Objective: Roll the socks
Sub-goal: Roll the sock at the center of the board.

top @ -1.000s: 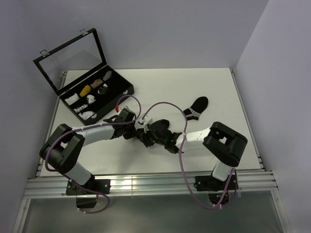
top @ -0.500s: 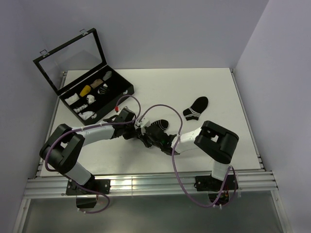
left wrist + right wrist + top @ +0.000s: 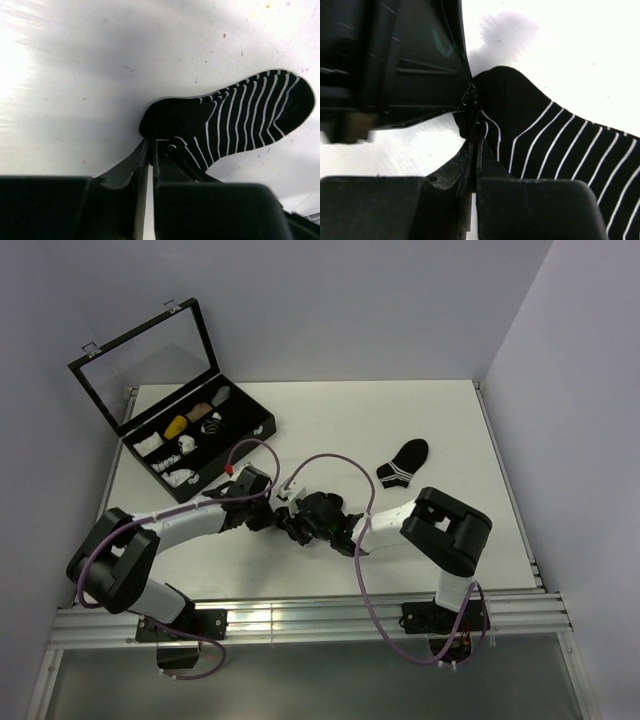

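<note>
One sock [image 3: 240, 120] is black with thin white stripes all across it. The other sock [image 3: 403, 462] is black with a few white stripes. The tabletop [image 3: 400, 410] is white. The left claw [image 3: 150, 150] and right claw [image 3: 474, 145] are black.

Striped sock [image 3: 240, 117] in closed end effector [image 3: 151, 152]

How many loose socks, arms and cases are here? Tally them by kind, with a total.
Black striped socks: 2 (held sock, free sock)
Arms: 2 (left arm, right arm)
Open case: 1
Total: 5
</note>
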{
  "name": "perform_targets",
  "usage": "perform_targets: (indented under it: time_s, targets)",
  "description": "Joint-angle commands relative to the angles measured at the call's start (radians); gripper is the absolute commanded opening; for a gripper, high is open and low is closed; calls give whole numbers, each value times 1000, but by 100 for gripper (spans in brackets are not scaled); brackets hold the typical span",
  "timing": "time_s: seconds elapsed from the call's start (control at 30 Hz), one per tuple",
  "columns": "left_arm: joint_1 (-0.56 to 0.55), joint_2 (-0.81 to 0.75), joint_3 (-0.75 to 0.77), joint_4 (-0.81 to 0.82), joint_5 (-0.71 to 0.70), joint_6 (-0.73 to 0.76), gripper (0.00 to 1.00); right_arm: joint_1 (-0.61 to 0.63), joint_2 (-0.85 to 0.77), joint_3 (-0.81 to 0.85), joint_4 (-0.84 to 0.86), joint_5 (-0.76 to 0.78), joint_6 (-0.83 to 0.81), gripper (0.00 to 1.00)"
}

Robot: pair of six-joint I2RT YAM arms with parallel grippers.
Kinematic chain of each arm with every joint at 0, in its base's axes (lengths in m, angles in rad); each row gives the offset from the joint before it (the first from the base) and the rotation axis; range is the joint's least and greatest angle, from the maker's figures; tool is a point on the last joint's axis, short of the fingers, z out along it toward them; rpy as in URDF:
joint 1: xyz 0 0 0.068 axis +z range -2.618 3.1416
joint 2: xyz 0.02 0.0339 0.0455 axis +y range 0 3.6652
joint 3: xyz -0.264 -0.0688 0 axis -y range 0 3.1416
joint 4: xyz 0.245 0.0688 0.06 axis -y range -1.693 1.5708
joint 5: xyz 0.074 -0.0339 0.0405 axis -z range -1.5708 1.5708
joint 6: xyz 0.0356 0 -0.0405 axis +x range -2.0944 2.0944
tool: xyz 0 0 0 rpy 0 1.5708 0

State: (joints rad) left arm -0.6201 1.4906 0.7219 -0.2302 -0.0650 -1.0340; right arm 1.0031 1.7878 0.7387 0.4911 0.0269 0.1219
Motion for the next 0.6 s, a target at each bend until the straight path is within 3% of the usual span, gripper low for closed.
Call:
perform_targets:
  time_s: [0.0,0.03,0.23,0.33,0.57]
  targets:
    - [5,-97,-33,2,-61,-35,16,-35,-5,21,-108,-156,45,0]
    - [5,-116,-45,8,-71,-44,26,-47,-2,27,-112,-204,57,0]
    - [5,-263,-174,100,-104,-101,53,-107,16,45,-120,-301,82,0]
    - [5,-309,-240,184,-79,-109,59,-112,24,54,-138,-312,73,0]
    - [5,-293,-300,333,-16,-110,60,-138,47,76,-144,-398,114,0]
